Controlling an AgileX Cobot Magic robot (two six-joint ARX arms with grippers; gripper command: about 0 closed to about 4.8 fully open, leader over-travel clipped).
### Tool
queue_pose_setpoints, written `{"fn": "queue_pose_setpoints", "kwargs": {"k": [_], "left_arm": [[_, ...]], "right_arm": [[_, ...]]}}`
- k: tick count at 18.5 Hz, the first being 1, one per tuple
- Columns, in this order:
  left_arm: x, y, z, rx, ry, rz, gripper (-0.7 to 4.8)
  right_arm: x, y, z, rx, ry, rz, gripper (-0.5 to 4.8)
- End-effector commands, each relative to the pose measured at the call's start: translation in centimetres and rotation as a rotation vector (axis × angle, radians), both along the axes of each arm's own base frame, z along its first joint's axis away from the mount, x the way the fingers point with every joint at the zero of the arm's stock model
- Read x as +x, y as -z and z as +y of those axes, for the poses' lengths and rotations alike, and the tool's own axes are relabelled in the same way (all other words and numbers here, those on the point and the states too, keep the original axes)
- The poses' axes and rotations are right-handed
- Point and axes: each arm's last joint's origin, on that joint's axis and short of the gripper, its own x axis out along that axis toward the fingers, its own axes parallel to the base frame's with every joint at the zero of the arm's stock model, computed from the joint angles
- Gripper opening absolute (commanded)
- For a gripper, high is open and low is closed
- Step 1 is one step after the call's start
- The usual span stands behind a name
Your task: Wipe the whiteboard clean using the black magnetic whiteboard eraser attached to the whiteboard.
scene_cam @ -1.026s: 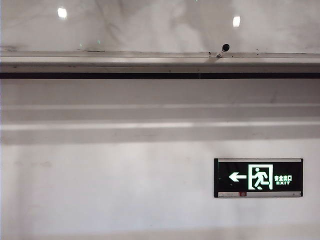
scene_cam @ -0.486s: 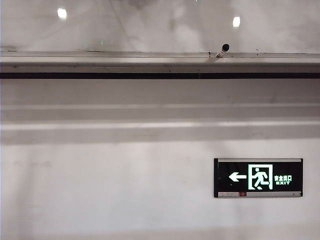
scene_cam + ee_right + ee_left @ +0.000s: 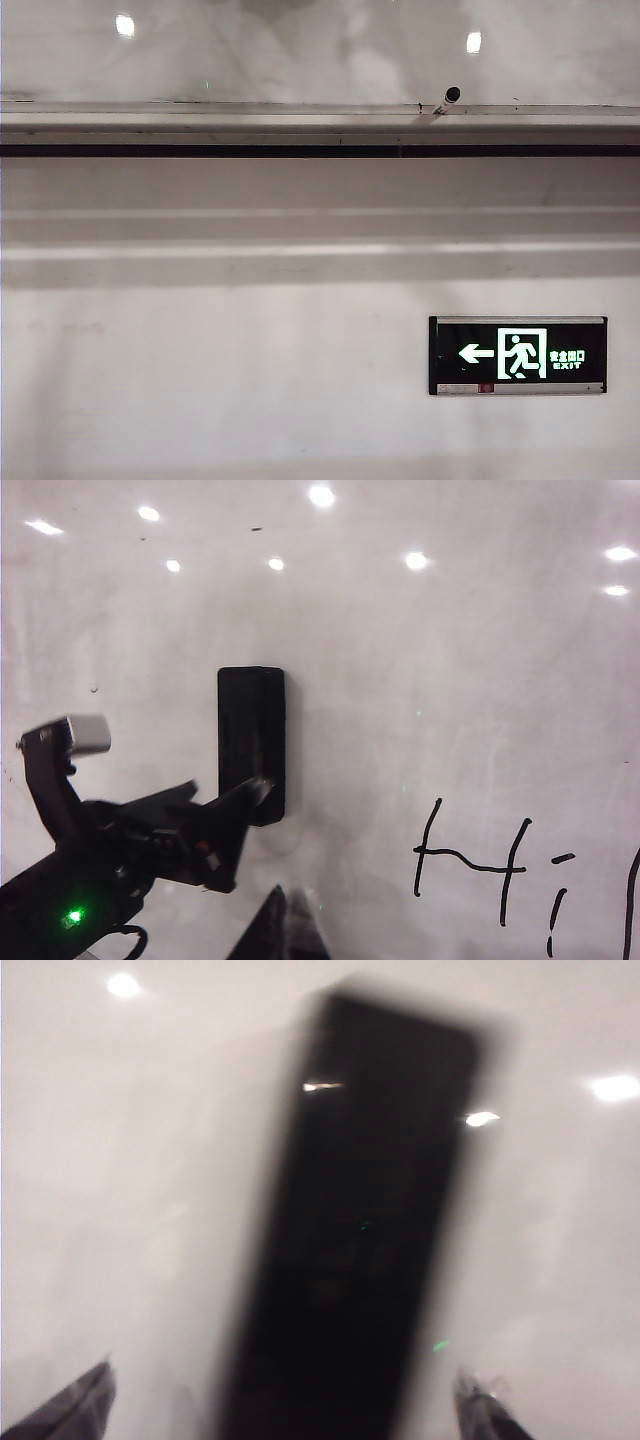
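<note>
Barely any change in the exterior view from a second ago: only a dim grey reflection shifting across the glossy whiteboard (image 3: 300, 50) near its top edge. Points to an approach under way, with wiping not yet begun.

Left tool (image 3: 285, 1400) spread wide and empty, straddling the black magnetic whiteboard eraser (image 3: 360, 1240), stuck upright on the board, well apart from the handwriting (image 3: 480, 865). Right tool (image 3: 290, 910) pinched shut on nothing, apart from the eraser.

Heavy blur in the left wrist view; cannot tell contact from a near miss. Handwriting cut off at the frame edge. No arm, eraser or writing in the exterior view.
</note>
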Motion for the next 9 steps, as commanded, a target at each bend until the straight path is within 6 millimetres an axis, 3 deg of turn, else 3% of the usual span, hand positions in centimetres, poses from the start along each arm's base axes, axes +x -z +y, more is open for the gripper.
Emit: {"fn": "queue_pose_setpoints", "kwargs": {"k": [1, 9], "left_arm": [[0.6, -1.1, -0.3, -0.002, 0.0, -0.033, 4.79], [2.1, -0.4, -1.1, 0.016, -0.001, -0.004, 4.79]], "right_arm": [[-0.4, -0.4, -0.1, 0.011, -0.004, -0.022, -0.05], [-0.4, -0.4, -0.1, 0.003, -0.028, -0.028, -0.05]]}}
